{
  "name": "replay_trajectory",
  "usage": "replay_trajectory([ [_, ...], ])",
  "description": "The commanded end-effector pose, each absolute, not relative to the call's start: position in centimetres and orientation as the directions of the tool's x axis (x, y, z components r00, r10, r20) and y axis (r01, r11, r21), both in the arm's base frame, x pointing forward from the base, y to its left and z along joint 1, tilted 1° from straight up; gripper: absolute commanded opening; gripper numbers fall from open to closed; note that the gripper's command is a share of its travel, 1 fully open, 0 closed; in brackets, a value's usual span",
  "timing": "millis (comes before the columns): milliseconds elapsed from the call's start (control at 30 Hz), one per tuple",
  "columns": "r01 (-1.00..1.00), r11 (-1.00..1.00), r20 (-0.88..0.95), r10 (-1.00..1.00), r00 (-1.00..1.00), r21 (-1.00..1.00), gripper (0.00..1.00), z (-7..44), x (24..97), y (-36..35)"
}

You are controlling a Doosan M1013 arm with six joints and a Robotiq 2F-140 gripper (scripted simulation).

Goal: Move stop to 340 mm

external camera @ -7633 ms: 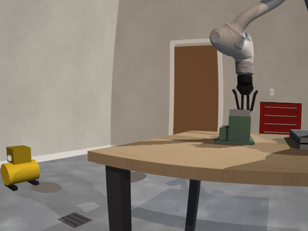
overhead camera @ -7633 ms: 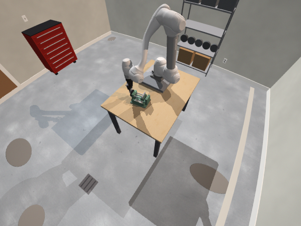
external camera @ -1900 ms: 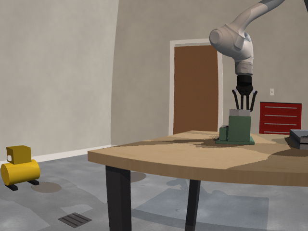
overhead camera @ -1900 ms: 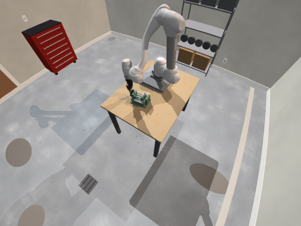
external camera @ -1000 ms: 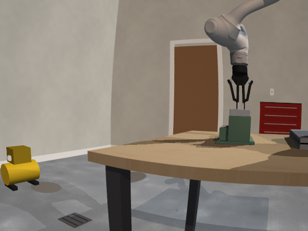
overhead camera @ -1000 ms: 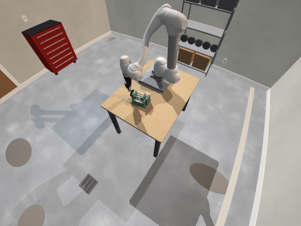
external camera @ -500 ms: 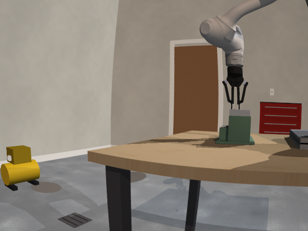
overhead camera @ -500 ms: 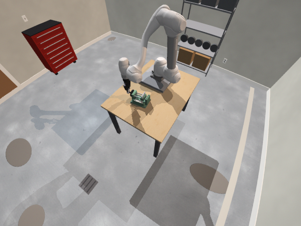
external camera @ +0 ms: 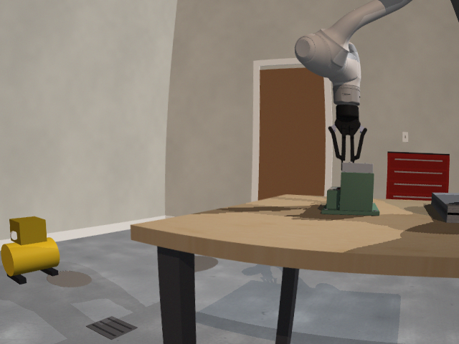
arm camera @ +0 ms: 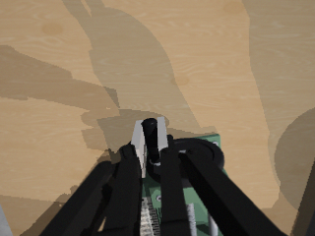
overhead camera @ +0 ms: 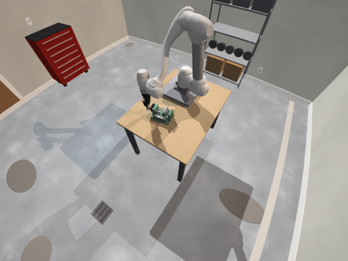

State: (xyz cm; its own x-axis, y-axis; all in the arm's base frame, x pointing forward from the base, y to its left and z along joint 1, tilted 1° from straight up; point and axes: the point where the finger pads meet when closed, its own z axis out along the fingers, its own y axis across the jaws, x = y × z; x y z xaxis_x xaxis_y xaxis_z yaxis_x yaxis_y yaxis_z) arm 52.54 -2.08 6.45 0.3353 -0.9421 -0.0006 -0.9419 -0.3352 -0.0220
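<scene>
"One claw [overhead camera: 147,107] [external camera: 347,161] [arm camera: 152,129], what's it doing?"

"Narrow, pinched on the wheel's black knob [arm camera: 150,125]. I see a pad on each side of it in the wrist view."

"And the wheel [overhead camera: 152,106] [arm camera: 217,156]?"

"On the end of the green rig [overhead camera: 160,121] [external camera: 356,192] [arm camera: 197,199], the end facing the tabletop's [overhead camera: 193,131] [external camera: 259,233] long left edge in the top view. Rig sits inboard of that edge, between the near left corner and the gray arm base [overhead camera: 179,97] [external camera: 441,207]."

"How far along?"

"Grip on the knob: done. Letting go: not done. The setting I can't call; the scale [overhead camera: 159,116] [arm camera: 149,218] is too small to read, so no idea if the stop is at 340."

"So what's left?"

"My guess: finish turning if it's short, check the stop, then open up and back off toward that left edge without nudging the wheel. Opening early would leave it off the mark."

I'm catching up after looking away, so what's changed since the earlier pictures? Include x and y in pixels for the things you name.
In the exterior view, the jaws have moved up and to the left. They are now shut on the black handle [arm camera: 151,140] of the handwheel [overhead camera: 152,106] [arm camera: 218,153]; no release shows. The green fixture [overhead camera: 170,114] [external camera: 356,192] [arm camera: 198,201] and the table [overhead camera: 196,126] [external camera: 259,236] [arm camera: 212,59] stayed put.
</scene>
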Motion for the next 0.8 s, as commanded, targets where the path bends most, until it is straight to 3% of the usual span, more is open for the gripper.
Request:
replay_trajectory([
  [0, -0.943, -0.332, -0.003, -0.943, 0.332, -0.019, 0.04, 5.4, 52.5, -1.9],
  [767, -0.943, -0.332, -0.003, -0.943, 0.332, -0.019, 0.04, 2.8, 50.2, -2.7],
])
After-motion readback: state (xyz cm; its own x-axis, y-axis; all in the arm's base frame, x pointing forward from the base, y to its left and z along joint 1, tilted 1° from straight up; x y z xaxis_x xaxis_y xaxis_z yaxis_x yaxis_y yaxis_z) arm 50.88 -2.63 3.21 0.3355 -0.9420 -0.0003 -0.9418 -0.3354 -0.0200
